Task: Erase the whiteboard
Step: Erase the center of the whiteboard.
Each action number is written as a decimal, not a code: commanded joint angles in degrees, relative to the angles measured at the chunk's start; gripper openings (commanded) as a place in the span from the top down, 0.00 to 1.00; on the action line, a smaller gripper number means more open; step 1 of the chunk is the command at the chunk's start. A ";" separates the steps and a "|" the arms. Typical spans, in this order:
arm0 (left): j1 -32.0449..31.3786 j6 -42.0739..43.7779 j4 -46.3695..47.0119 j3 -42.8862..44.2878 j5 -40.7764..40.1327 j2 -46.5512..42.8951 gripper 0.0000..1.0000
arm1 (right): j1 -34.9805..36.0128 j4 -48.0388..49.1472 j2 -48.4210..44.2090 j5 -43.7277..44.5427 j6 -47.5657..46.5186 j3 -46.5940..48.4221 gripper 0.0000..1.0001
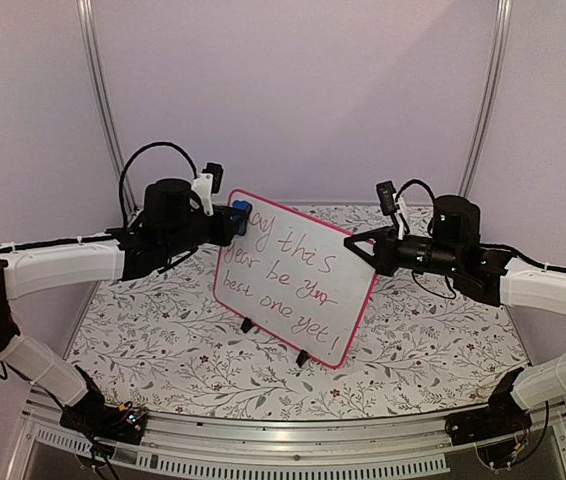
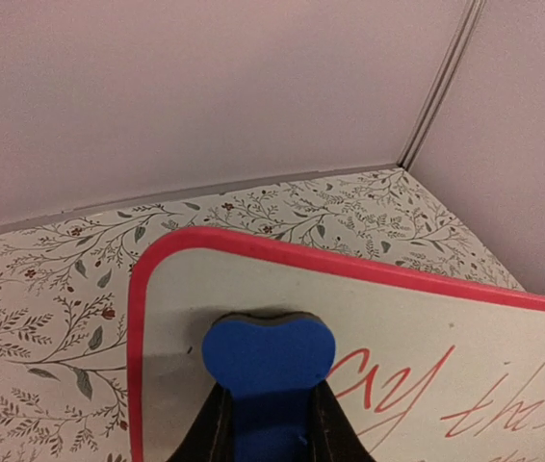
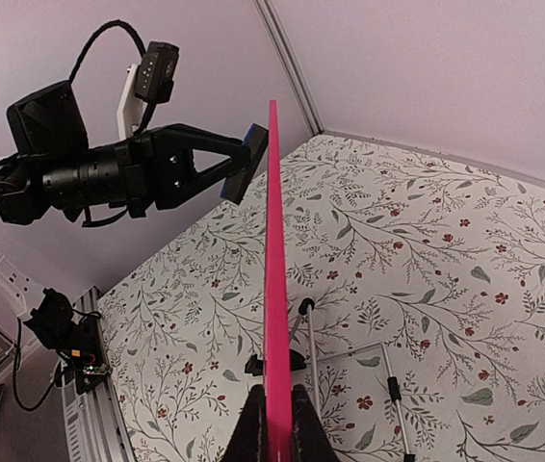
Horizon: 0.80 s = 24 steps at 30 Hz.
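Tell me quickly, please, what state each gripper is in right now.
Left gripper: shut on the blue eraser.
Right gripper: shut on the edge of the whiteboard.

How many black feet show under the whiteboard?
2: left foot under the whiteboard bottom edge, toward the left arm's side; right foot near its lower right corner. None seem hidden in the top view.

pink-framed whiteboard [image 1: 296, 277], upright, tilted, red handwriting across it
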 commanded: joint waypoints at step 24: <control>-0.97 -1.74 2.82 -6.15 -0.26 -0.43 0.86 | 2.35 -5.85 1.71 -5.35 -3.90 -0.94 1.00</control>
